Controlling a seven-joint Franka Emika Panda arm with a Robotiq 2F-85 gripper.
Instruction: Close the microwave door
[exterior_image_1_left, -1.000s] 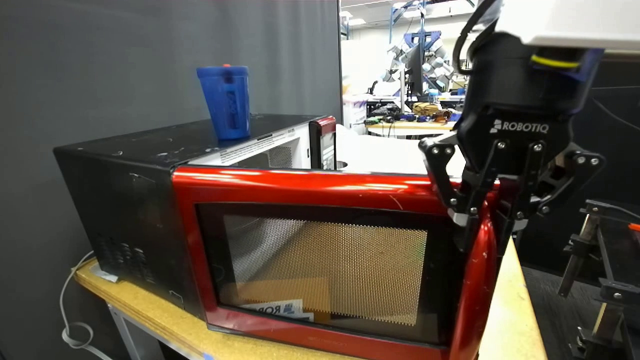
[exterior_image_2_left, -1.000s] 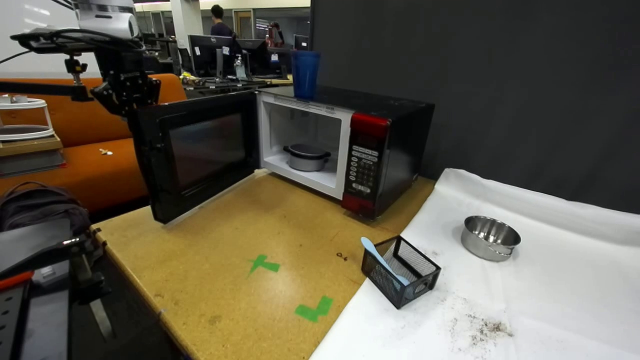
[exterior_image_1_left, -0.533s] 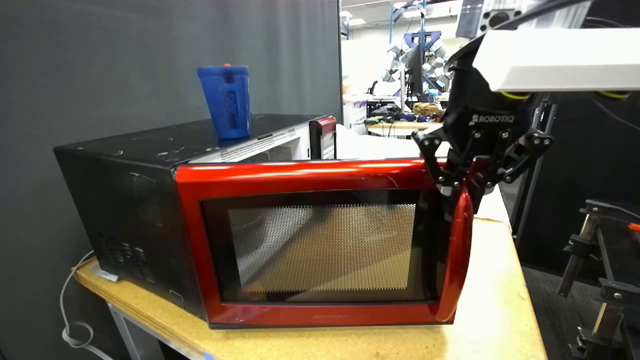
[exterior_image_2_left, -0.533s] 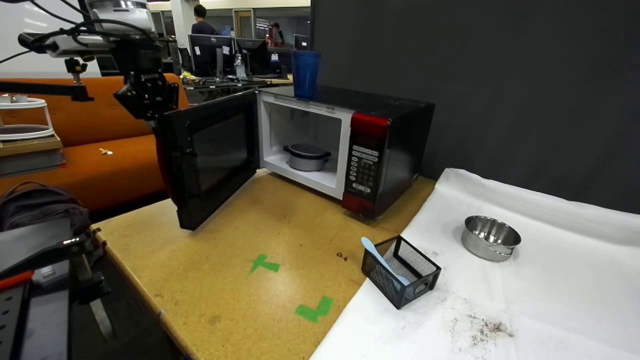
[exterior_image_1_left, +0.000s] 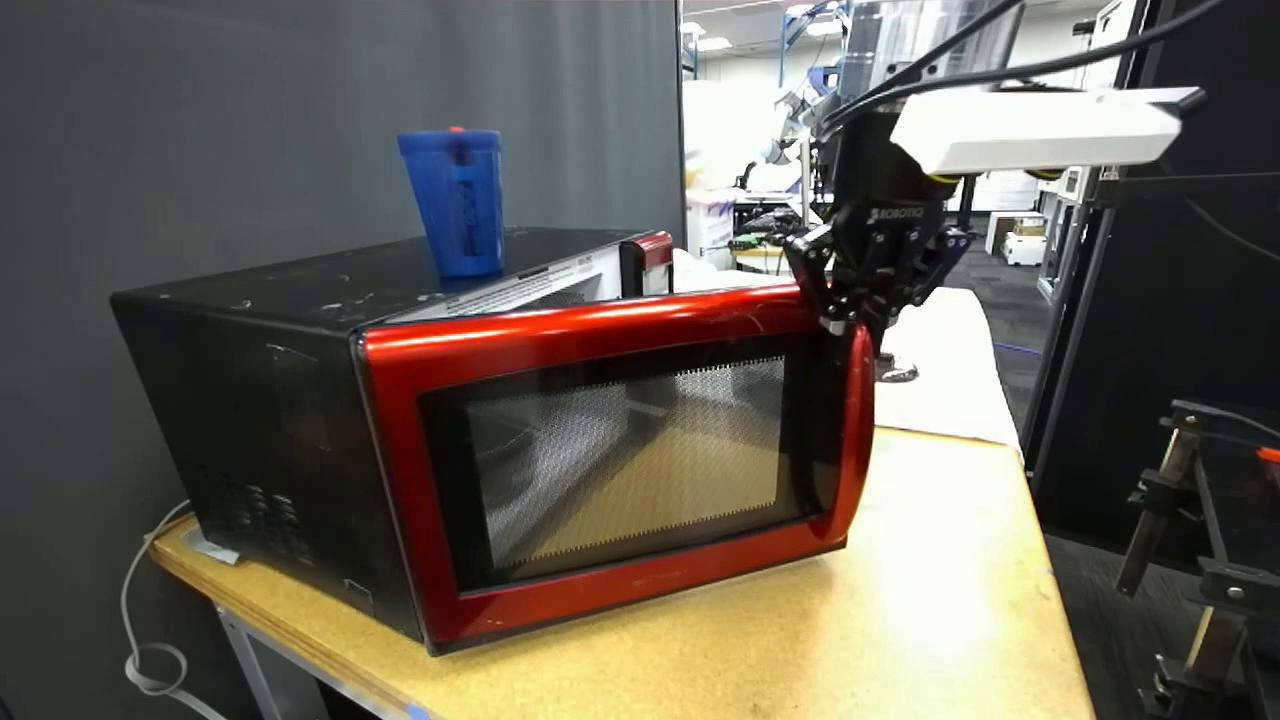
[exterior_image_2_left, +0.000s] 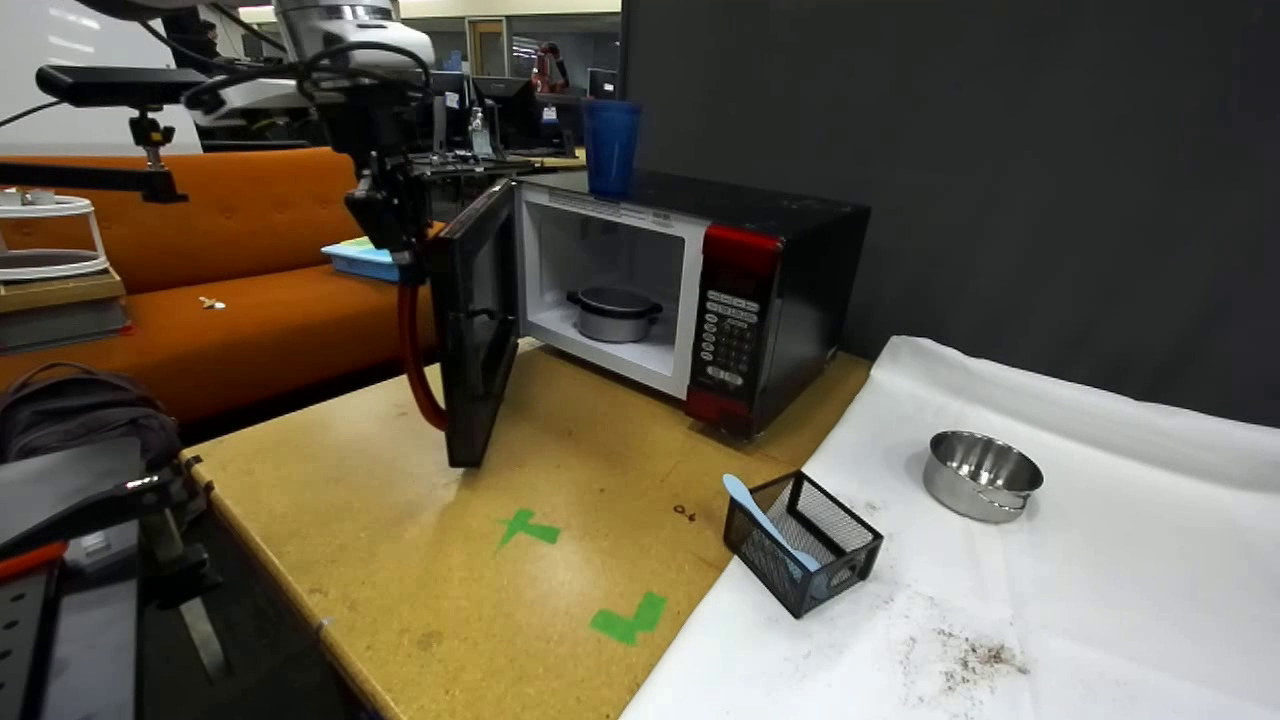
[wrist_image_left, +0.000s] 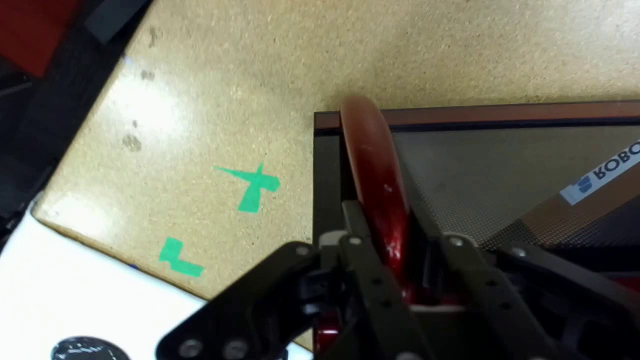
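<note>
My hand (wrist_image_left: 386, 212), clamped around the red handle (wrist_image_left: 371, 155), holds the microwave door (exterior_image_1_left: 625, 480) well out from the black microwave (exterior_image_1_left: 250, 400) over the tan surface (exterior_image_1_left: 930, 560); I should trace the door's arc, rotating with the handle so nothing binds.

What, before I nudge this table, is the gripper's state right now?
Gripper: closed, holding the red handle of the microwave door.
</note>
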